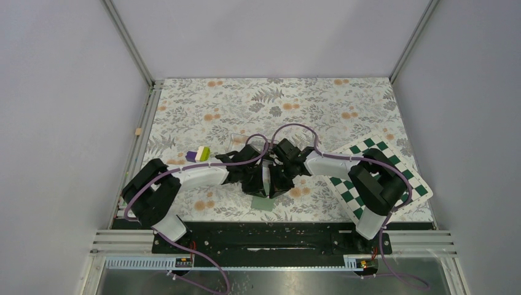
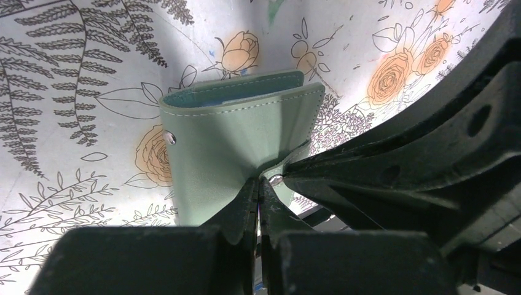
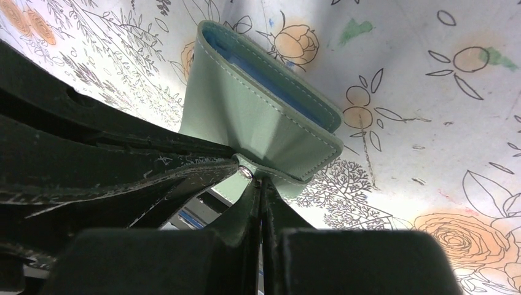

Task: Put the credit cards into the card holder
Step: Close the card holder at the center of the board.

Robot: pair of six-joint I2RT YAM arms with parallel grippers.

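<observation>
The card holder (image 1: 265, 203) is a sage-green folding wallet at the table's front centre, mostly hidden under both grippers in the top view. In the left wrist view the card holder (image 2: 233, 135) stands partly folded, with a snap dot on its cover. My left gripper (image 2: 259, 185) is shut on its near edge. My right gripper (image 3: 262, 182) is shut on the card holder (image 3: 258, 117) at its strap, beside a metal snap (image 3: 245, 173). The two grippers meet over it, left gripper (image 1: 257, 179) and right gripper (image 1: 278, 178). Pale blue inner pockets (image 3: 270, 83) show. No credit cards are in view.
A green-and-white chequered board (image 1: 393, 161) lies at the right under the right arm. A small purple, white and green block (image 1: 198, 154) sits left of centre. The floral table cover (image 1: 276, 104) stretches behind the arms.
</observation>
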